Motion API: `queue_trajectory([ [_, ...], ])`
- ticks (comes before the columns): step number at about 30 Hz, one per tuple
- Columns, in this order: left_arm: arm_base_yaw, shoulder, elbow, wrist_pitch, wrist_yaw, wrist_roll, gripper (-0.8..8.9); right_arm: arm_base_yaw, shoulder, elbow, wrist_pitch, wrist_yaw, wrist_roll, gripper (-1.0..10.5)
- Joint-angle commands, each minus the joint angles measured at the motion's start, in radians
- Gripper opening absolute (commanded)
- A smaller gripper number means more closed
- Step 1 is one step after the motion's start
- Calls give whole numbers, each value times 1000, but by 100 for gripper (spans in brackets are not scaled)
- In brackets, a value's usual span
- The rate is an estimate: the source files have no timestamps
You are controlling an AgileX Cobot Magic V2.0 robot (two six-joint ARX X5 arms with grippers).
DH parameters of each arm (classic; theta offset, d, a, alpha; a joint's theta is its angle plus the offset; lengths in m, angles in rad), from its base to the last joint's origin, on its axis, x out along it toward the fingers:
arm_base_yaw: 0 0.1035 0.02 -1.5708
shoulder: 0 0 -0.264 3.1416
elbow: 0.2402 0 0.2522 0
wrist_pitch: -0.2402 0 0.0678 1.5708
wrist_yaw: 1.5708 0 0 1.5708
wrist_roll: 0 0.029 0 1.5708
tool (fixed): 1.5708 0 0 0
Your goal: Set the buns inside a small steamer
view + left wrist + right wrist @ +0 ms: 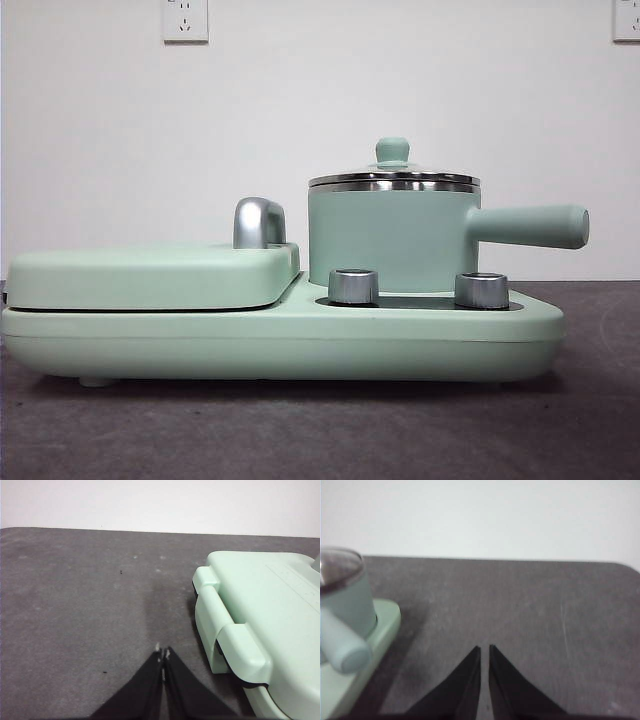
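The small steamer [390,238] is a mint-green pot with a side handle pointing right and a steel-rimmed glass lid with a green knob [392,150]; the lid is on. It stands on the right of a mint-green cooker base [280,345]. It also shows in the right wrist view [345,600]. No buns are in view. My left gripper [163,654] is shut and empty above the grey table beside the flat griddle. My right gripper [485,649] is shut and empty above the table, apart from the steamer's handle [342,647].
The flat mint-green lidded griddle [150,275] with a chrome handle [258,222] fills the left of the base; it also shows in the left wrist view [265,615]. Two steel knobs [353,286] sit at the base's front. A white wall stands behind.
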Motion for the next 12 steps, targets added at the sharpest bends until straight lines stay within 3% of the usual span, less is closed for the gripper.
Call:
queue_trajectory([
  [1, 3, -1, -19, -7, -2, 10, 7, -2, -2, -19, 10, 18, -11, 25],
  [12, 3, -1, -19, -7, -2, 10, 7, -2, -3, -102, 10, 23, -7, 24],
])
